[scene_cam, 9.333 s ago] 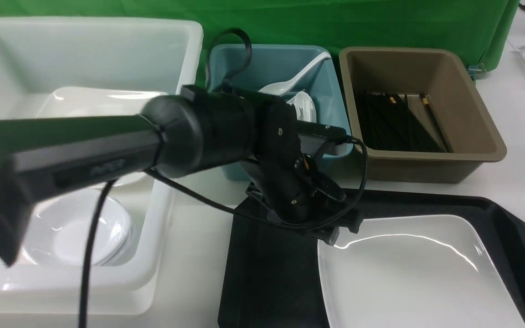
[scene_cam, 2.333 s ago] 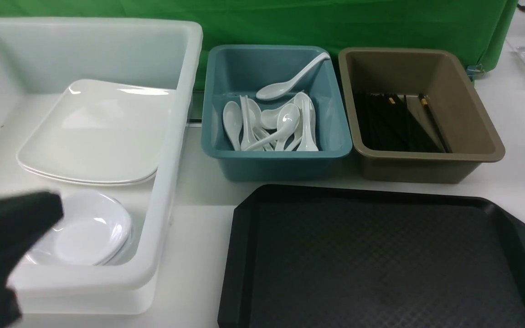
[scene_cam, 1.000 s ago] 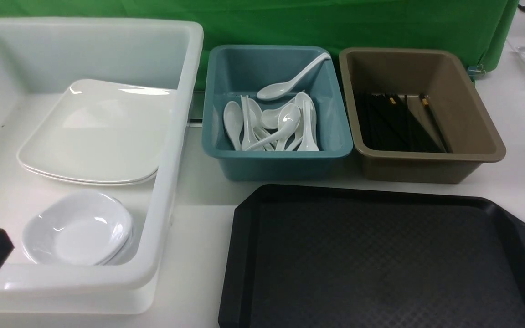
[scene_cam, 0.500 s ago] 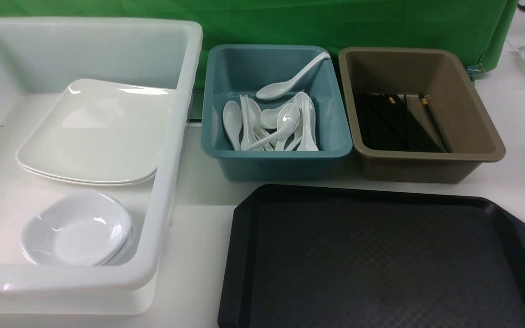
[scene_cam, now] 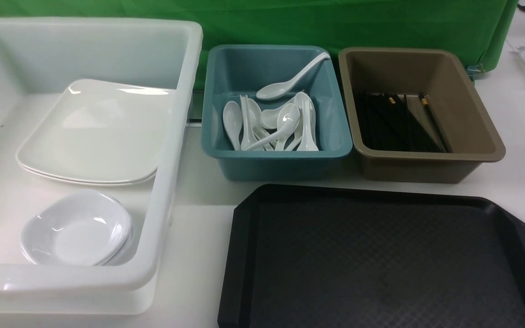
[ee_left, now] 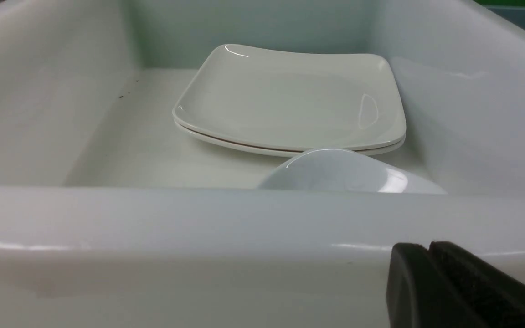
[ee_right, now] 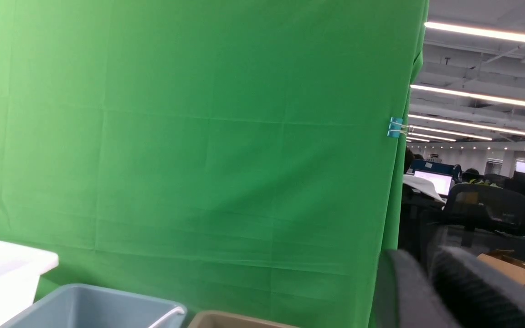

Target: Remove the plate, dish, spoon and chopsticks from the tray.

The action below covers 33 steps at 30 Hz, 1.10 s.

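The tray (scene_cam: 381,259) on the desk (scene_cam: 194,255) lies bare; the plate (scene_cam: 94,130) rests in the white tub (scene_cam: 171,150), ahead of the left pincer (ee_left: 429,255), which is closed and empty. The right pincer (ee_right: 426,269) points at the green curtain (ee_right: 189,136); I cannot tell its state.

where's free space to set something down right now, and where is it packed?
Free: the whole black tray, bare rim to rim; the white tub floor left of the plate stack and small dishes; the table strip between tub and tray. Crowded: the blue bin full of spoons, the brown bin floor with chopsticks.
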Available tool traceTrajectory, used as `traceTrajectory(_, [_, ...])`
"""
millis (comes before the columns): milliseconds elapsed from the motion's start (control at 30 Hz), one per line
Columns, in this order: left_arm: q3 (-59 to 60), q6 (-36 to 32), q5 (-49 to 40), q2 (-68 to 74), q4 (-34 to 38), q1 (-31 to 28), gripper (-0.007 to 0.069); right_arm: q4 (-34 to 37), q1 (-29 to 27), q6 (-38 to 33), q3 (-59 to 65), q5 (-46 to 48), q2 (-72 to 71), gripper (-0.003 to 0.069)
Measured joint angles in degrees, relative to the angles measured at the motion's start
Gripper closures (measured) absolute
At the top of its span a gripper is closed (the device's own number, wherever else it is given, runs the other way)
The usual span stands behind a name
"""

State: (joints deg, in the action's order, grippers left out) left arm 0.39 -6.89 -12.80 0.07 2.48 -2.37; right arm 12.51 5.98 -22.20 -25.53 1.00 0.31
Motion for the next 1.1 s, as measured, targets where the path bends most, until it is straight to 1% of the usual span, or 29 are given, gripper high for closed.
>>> traceTrajectory(267, [0.00,0.00,0.00,0.00,-0.02,0.00,0.0612,0.00,0.00,0.00,0.00,0.00,0.00,0.0515])
traceTrajectory(400, [0.00,-0.06,0.00,0.00,-0.04,0.00,0.0612,0.00,0.00,-1.15,0.00,0.00,0.00,0.0515])
traceTrajectory(500, [0.00,-0.11,0.00,0.00,-0.04,0.00,0.0612,0.00,-0.17,-1.27,0.06,1.21,0.00,0.0515])
traceTrajectory(600, [0.00,-0.11,0.04,0.00,-0.04,0.00,0.0612,-0.11,-1.84,-1.02,1.97,4.35,-0.43,0.0511])
traceTrajectory(700, [0.00,-0.11,0.04,0.00,-0.08,0.00,0.0612,-0.51,-3.28,-0.51,6.94,5.40,-0.43,0.0506])
traceTrajectory(767, [0.00,-0.11,0.04,0.00,-0.08,0.00,0.0612,-1.59,-4.63,1.04,11.93,6.08,-0.37,0.0501])
traceTrajectory(833, [0.00,-0.11,0.04,0.00,-0.08,0.00,0.0612,-4.48,-5.60,4.92,16.63,6.66,-0.31,0.0498])
traceTrajectory(967, [0.00,-0.11,0.07,0.00,-0.08,0.00,0.0612,-8.78,-5.74,10.91,21.26,9.00,-0.31,0.0496])
traceTrajectory(1100, [0.00,-0.11,0.07,0.00,-0.08,0.00,0.0612,-13.33,-5.74,17.61,25.56,13.56,-0.29,0.0489])
